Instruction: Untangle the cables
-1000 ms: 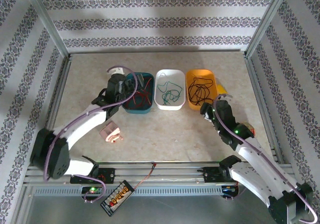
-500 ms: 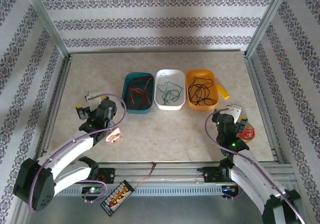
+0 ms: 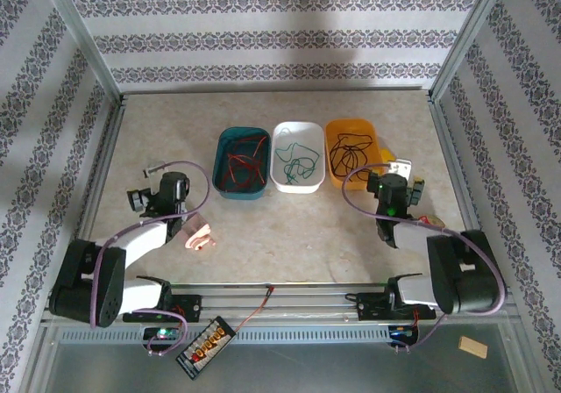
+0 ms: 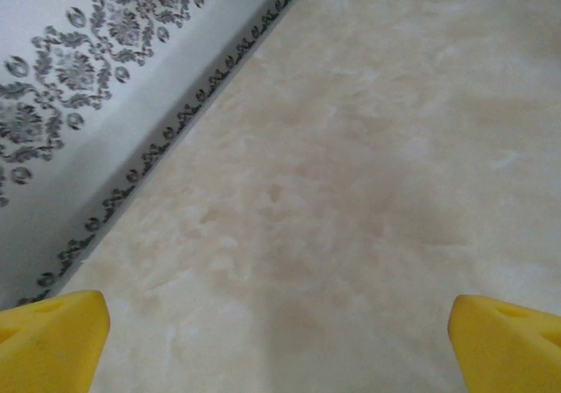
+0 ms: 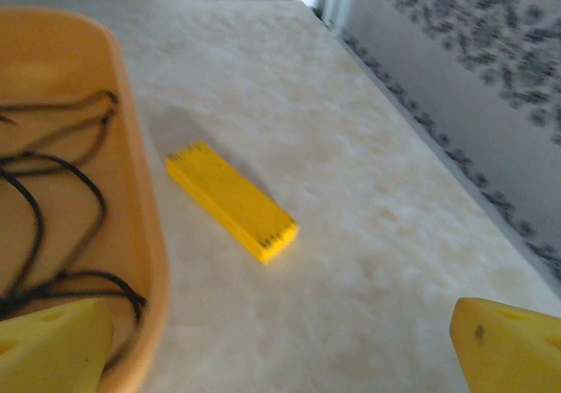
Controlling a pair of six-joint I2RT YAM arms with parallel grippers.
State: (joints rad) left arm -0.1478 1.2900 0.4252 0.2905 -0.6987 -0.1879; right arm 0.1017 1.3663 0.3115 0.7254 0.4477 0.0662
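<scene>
Lying in white tub [image 3: 298, 189]: green cables [image 3: 302, 160]; red cables [image 3: 238, 167] left, black cables [image 3: 351, 157] right; left tool [image 4: 280, 340], right tool [image 5: 280, 349] spread wide, nothing gripped.

The left arm [image 3: 131, 237] lies folded low, forearm reaching forward from its base; the left gripper [image 3: 147, 184] points toward the far left, yellow fingertips [image 4: 53, 345] set wide apart — jaws spread. The right arm [image 3: 447, 266] is tucked close to its base, the right gripper [image 3: 408, 174] aimed forward, its yellow fingertips [image 5: 513, 345] far apart, jaws likewise spread
</scene>
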